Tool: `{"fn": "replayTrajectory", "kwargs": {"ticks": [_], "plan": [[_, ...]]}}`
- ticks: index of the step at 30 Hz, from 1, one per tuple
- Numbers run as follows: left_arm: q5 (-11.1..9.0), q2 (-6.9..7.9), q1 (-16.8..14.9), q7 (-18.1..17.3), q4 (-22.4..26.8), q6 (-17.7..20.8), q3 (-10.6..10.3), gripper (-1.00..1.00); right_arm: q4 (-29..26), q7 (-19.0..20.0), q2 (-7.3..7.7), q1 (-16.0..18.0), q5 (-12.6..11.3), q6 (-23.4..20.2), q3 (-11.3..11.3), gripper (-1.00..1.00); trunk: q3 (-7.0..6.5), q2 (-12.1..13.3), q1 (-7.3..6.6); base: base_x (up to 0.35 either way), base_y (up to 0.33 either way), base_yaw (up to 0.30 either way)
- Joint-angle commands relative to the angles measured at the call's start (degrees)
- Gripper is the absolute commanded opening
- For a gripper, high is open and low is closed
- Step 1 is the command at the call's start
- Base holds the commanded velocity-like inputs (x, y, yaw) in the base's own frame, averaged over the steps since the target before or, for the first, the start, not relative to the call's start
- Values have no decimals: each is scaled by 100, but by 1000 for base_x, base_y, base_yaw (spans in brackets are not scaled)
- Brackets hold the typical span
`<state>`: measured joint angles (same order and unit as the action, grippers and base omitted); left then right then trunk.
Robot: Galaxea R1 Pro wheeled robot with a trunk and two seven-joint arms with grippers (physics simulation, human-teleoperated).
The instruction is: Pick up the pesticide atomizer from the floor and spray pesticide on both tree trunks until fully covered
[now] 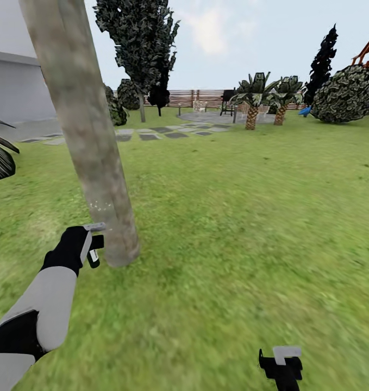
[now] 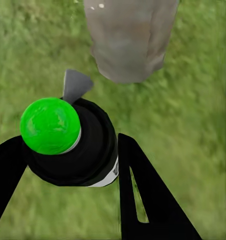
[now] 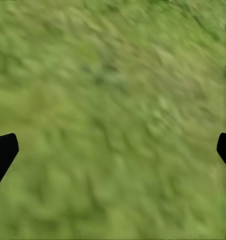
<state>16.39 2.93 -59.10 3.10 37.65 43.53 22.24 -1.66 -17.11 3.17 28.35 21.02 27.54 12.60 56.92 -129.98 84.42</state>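
Observation:
A thick mottled grey-brown tree trunk (image 1: pixel 92 146) leans up from the grass (image 1: pixel 233 228) at the left. My left gripper (image 1: pixel 93 243) is shut on the pesticide atomizer (image 1: pixel 95 255) right beside the trunk's base. In the left wrist view the atomizer (image 2: pixel 88 150) is a black bottle with a bright green cap and a grey nozzle (image 2: pixel 75 85) that points at the trunk's foot (image 2: pixel 127 45). Black fingers (image 2: pixel 142 200) press on both its sides. A few white specks sit on the trunk (image 1: pixel 100 206). My right gripper (image 1: pixel 282 363) hangs open over bare grass (image 3: pixel 113 120). The second tree is out of view.
Grey stone paving (image 1: pixel 162 133) and a brown slat fence (image 1: pixel 206 98) lie far back. Dark leafy trees (image 1: pixel 138 43), two small palms (image 1: pixel 252 100) and a round bush (image 1: pixel 347 95) stand along the rear. A grey building wall (image 1: pixel 16 87) is at left. Open lawn stretches to the right.

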Motion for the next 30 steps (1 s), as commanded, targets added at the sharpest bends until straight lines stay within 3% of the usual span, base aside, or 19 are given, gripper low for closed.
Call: {"fn": "replayTrajectory", "kwargs": {"ticks": [1, 5, 8, 10, 20, 23, 26, 30], "plan": [[-13, -1, -5, 15, 6, 26, 13, -100, 8, -21, 0, 4, 61, 14, 41, 100, 5, -2, 1, 143, -271, 47], [13, 99, 93, 22, -22, 11, 40, -100, 8, -21, -7, 4, 59, 14, 41, 100, 5, -2, 1, 151, -243, 217], [2, 321, 304, 24, -6, -36, 49, -100, 8, -21, -9, 4, 60, 14, 41, 100, 5, -2, 1, 223, -95, 271], [10, 366, 351, 29, -40, -51, 42, -100, 8, -21, -8, 4, 60, 14, 41, 100, 5, -2, 1, 72, -7, 276], [-13, 248, 662, 46, -85, -126, 41, -100, 12, -21, -5, 4, 61, 14, 41, 100, 5, -2, 1, 5, -1, 147], [-20, 131, 991, 72, -90, -611, -12, -100, 14, -21, -1, 4, 61, 14, 41, 100, 5, -2, 1, 0, 0, 1], [-22, 127, 1222, 77, -91, -761, -9, -100, 14, -21, 0, 4, 61, 14, 41, 100, 5, -2, 1, 26, -12, 0], [-36, 136, 1282, 82, -91, -783, -1, -100, 16, -21, 0, 4, 61, 14, 41, 100, 5, -2, 1, 213, -130, 0]]}}
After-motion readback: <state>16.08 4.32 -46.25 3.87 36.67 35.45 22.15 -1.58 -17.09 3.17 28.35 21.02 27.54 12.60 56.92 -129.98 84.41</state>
